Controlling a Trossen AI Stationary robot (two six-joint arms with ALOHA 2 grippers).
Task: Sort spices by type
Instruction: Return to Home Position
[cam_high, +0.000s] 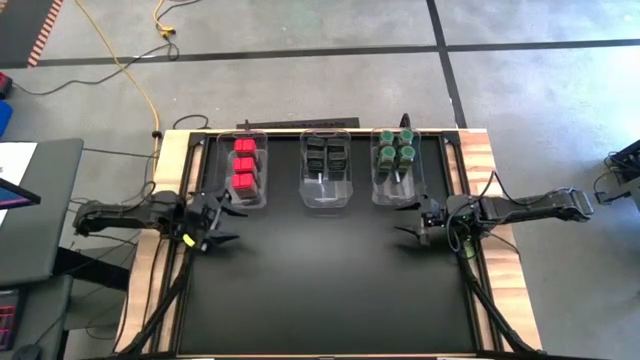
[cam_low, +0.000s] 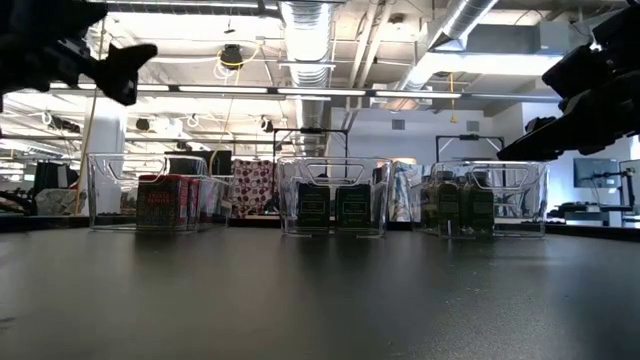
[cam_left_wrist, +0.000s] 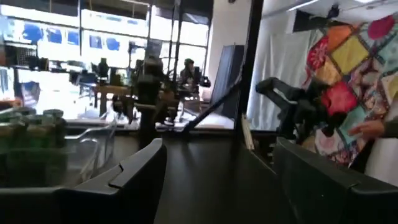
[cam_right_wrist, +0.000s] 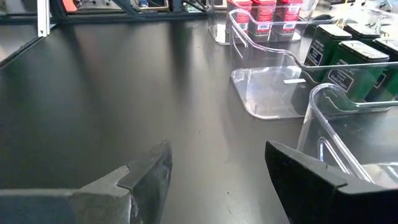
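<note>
The spices sit in three clear bins along the far side. Red-topped blocks (cam_high: 243, 166) fill the left bin (cam_high: 243, 200). Dark rectangular tins (cam_high: 327, 157) stand in the far half of the middle bin (cam_high: 326, 198). Green-lidded jars (cam_high: 394, 148) stand in the far half of the right bin (cam_high: 397, 192). My left gripper (cam_high: 226, 224) hovers open at the table's left side, just near of the left bin. My right gripper (cam_high: 408, 220) hovers open at the right side, just near of the right bin. Both hold nothing.
The black tabletop (cam_high: 320, 290) stretches wide between the bins and the near edge. Wooden borders (cam_high: 485, 160) frame the table's left and right sides. In the left wrist view a person's hand (cam_left_wrist: 371, 128) shows in the room beyond the table, by a patterned cloth.
</note>
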